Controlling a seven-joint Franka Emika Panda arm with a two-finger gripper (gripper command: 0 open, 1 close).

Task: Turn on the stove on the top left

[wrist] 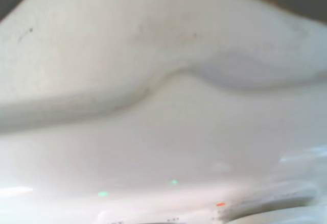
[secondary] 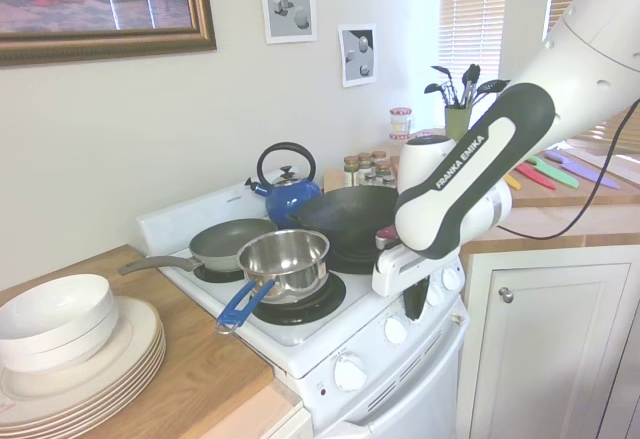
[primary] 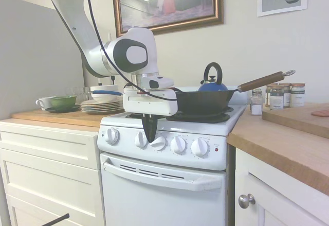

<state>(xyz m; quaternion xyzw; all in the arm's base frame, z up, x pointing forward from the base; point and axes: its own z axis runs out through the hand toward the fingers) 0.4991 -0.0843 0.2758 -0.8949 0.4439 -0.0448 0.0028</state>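
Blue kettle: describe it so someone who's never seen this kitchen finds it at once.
Start at the white stove between the wooden counters. On its back right burner, behind the black wok with the wooden handle, sits the blue kettle. It is the only blue-bodied vessel there, with a black loop handle arching over its lid.
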